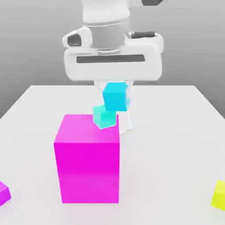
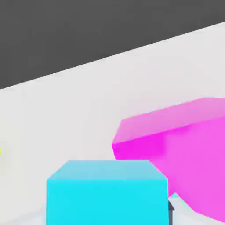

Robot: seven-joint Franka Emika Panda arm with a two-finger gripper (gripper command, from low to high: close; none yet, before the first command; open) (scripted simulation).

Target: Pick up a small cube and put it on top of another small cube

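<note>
While gripping the blue cube, the tool points downward.

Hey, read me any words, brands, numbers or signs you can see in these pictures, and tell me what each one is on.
There are none to read. The blue cube, the turquoise cube, the big magenta block and the yellow cube show plain colour, and I can make out no lettering on the robot arm either.
</note>
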